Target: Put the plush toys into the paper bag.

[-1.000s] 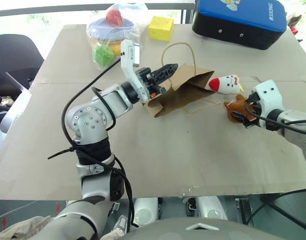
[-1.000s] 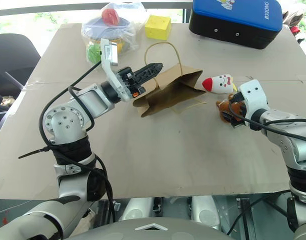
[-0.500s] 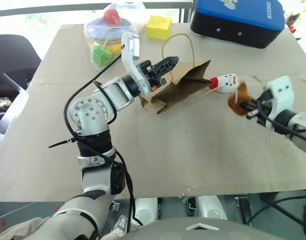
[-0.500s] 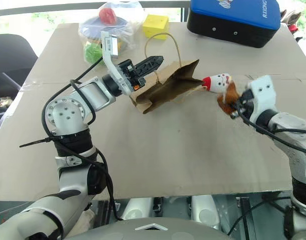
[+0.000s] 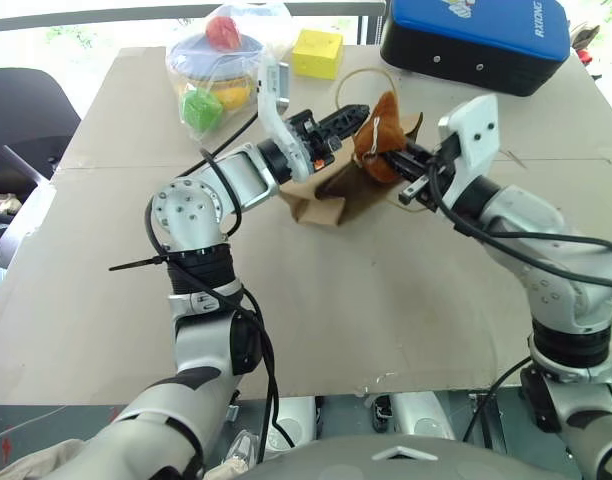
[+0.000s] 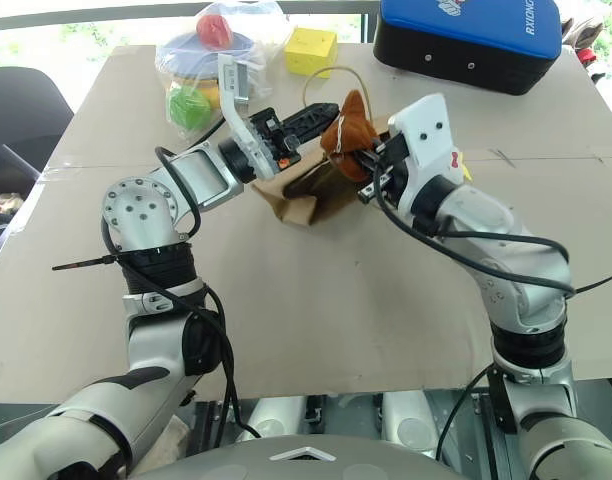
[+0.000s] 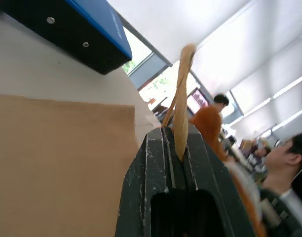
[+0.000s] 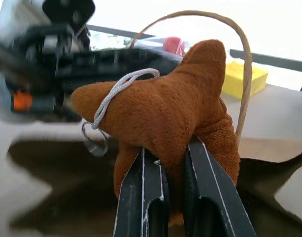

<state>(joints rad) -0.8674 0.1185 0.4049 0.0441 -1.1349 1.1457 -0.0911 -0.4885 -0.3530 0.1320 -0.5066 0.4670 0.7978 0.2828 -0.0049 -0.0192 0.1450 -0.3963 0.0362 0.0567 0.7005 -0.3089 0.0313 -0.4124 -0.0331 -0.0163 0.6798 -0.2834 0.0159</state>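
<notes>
Covering most of the view, the surface (image 5: 316, 300) is a large cardboard-topped table. A blue-and-black case (image 5: 476, 40) sits at its far right corner. A clear bag of toys (image 5: 221, 60) lies at the far edge toward the left, with a yellow cube (image 5: 318, 53) just beside it along the same edge.

The paper bag (image 5: 336, 190) lies on its side in the far middle of the surface, mouth raised and open toward the right. One cord handle (image 7: 180, 103) is pinched between the closed fingers of the left hand (image 5: 354, 113), which lifts the upper lip of the bag; the left wrist view shows the cord rising out of the shut jaws.

The right hand (image 8: 173, 163) is clamped on the brown toy (image 5: 378, 138), jaws closed tight on its lower part, as the right wrist view shows. The toy hangs above the bag mouth, just beside the left fingertips, clear of the surface. A white cord loop with a small metal ring (image 8: 94, 138) hangs from the toy.

The white toy (image 6: 456, 162) is mostly hidden behind the right hand, near the bag mouth on the surface; only a small red-marked part shows.
</notes>
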